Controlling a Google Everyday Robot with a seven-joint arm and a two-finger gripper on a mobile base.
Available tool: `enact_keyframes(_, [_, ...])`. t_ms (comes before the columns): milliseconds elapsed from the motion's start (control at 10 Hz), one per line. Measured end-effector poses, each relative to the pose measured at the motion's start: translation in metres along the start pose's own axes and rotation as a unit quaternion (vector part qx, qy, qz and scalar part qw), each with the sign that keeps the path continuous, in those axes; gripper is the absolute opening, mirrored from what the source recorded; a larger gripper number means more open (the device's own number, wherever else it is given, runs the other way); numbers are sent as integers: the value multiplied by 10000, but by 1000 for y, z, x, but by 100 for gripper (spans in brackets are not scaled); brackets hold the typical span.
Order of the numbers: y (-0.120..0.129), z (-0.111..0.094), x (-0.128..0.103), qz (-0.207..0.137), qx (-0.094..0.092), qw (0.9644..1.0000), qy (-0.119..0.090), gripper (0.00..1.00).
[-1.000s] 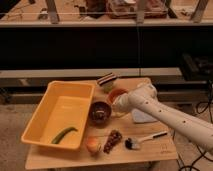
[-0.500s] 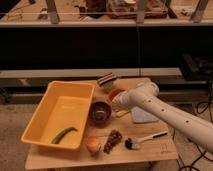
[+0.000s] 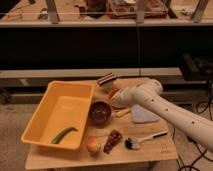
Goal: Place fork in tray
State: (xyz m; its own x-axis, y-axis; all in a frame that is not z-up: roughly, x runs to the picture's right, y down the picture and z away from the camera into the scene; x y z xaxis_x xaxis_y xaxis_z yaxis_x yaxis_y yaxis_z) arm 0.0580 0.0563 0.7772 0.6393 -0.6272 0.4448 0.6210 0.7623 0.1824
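The small slim pale fork could not be made out in this view, while the deep rectangular yellow plastic tray (image 3: 70, 85) held a long green pod (image 3: 64, 135) on the wooden counter (image 3: 160, 149), and the white arm's tool (image 3: 115, 99) hung just right of the round brown bowl (image 3: 100, 112), its grip impossible to tell.

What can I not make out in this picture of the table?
Fork: I find it nowhere in the camera view; the white arm may cover it.
Gripper: at the arm's end, just behind the brown bowl, mostly covered by the arm.
Green thing in the tray: a long pod, its exact kind unclear.
Arm: cut off by the right edge.
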Motion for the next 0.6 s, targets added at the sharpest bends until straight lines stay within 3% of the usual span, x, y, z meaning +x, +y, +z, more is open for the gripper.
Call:
enact_keyframes(300, [-13,-11,4,-14,122,9998,147,20])
enact_keyframes(600, [-47,-37,17,-144,244,9986,456,20])
